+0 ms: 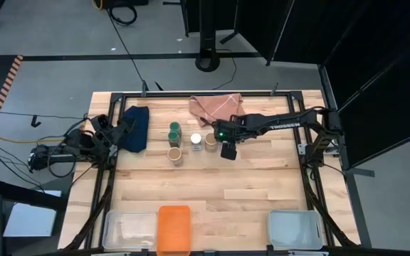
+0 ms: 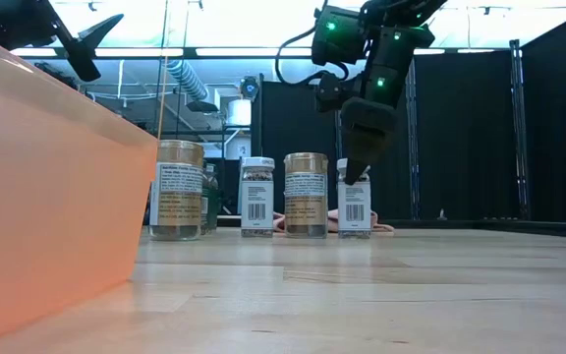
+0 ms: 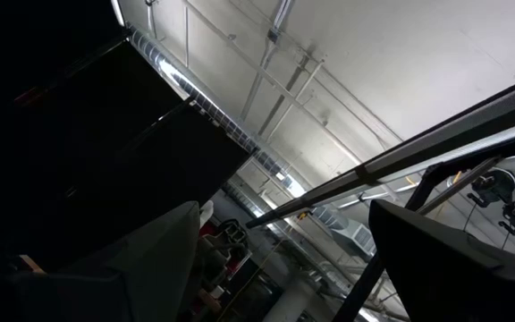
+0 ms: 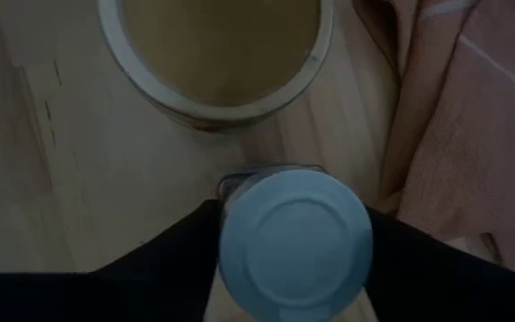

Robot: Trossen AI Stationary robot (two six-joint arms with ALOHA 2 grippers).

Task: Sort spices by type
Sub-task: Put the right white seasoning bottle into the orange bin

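Observation:
Several spice jars stand upright on their bases in a cluster mid-table: two with green lids (image 1: 174,131), one with a tan lid (image 1: 174,153), one with a white lid (image 1: 196,139) and another with a tan lid (image 1: 211,140). My right gripper (image 1: 228,149) points steeply down over a second white-lidded jar (image 4: 295,246), just right of the cluster, and is shut on it. My left gripper (image 1: 112,135) waits at the table's left edge by the dark blue cloth, raised, pointing upward and open. My right gripper pinches the white-lidded jar at its top, one finger (image 4: 173,264) on each side of the round lid (image 4: 240,259). The fingers come from above, slanting down. The jar stands upright with its base (image 2: 354,232) on the table.
A pink cloth (image 1: 217,107) lies just beyond the held jar, and a dark blue cloth (image 1: 137,128) lies at the left. Along the near edge sit an orange bin (image 1: 174,227) and a clear tray and a light blue tray. Bare wood lies between the jars and the bins.

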